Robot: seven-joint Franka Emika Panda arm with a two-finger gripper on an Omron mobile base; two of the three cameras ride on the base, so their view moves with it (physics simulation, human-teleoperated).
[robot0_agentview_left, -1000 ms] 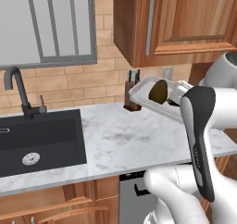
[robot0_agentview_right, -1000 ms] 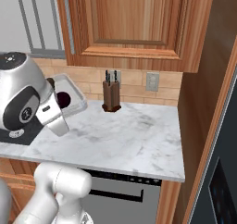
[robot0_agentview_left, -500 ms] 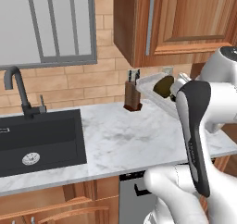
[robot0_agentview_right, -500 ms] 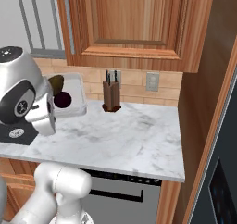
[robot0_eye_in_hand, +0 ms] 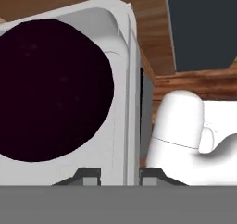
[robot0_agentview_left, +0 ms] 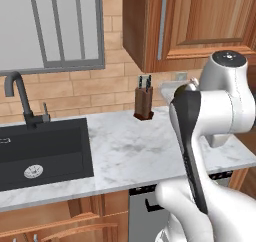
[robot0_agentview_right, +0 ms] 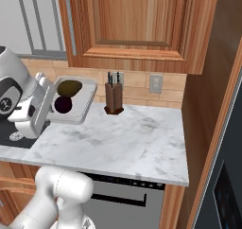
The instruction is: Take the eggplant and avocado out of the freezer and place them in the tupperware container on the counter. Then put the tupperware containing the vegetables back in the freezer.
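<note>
The counter (robot0_agentview_right: pixel 118 143) is a flat slab of white-grey veined marble over wooden cabinets and a grey dishwasher front (robot0_agentview_right: pixel 127 195). It serves as the landmark here. Above it hang smooth brown wooden wall cupboards (robot0_agentview_right: pixel 137 24) with raised panel doors. A brick-pattern backsplash (robot0_agentview_left: pixel 75 91) runs behind it. Set into its left part is a matt black rectangular sink (robot0_agentview_left: pixel 40 151) with a dark curved tap (robot0_agentview_left: pixel 20 98).

At the back of the counter, against the backsplash, stands a brown wooden knife block (robot0_agentview_right: pixel 113 99) with dark handles upright in it.

The tupperware container (robot0_agentview_right: pixel 80 107) is a shallow rectangular tray, pale and translucent, with a low rim and rounded corners. It is lifted clear of the counter, above its left end, and tilted so that its open face turns toward the right base camera. The gripper (robot0_eye_in_hand: pixel 119 174) is clamped on the container's rim; in the hand view the rim wall (robot0_eye_in_hand: pixel 129 102) passes between the two dark fingertips.

The container holds two items. The eggplant (robot0_agentview_right: pixel 63 104) is a dark purple, almost black rounded lump in the lower part of the tray. The avocado (robot0_agentview_right: pixel 70 87) is an olive-brown pear shape just above it, the two touching or nearly so.

Compared with one second ago, the container sits higher above the counter and farther right in the left base view, where the arm now covers most of it, leaving one pale corner (robot0_agentview_left: pixel 170 88) visible beside the knife block. The grip is unchanged.
</note>
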